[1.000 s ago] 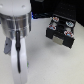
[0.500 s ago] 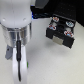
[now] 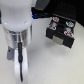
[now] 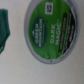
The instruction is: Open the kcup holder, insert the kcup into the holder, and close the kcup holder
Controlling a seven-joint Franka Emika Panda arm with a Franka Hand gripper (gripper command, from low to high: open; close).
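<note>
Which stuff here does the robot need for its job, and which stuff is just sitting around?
For the job:
- kcup, green top
- kcup holder, black, already holding pods
- gripper

Just lying about:
- green thing beside the kcup; cannot tell what it is

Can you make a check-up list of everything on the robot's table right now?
Surface: pale, plain tabletop, bare around the arm.
Job's things: black box-shaped kcup holder at the exterior view's right, its drawer of round slots showing, several holding pods with dark or reddish-white tops. Round green-topped kcup with a pale rim fills the wrist view, lying on the pale surface outside the holder.
Clutter: a dark teal object at the wrist view's edge; too cropped to identify.
Gripper: white arm's gripper points down at the exterior view's left; too blurred to tell if open or shut.
Cables: a dark cable runs down the arm.
Surroundings: dark background behind the holder; nothing else seen.
</note>
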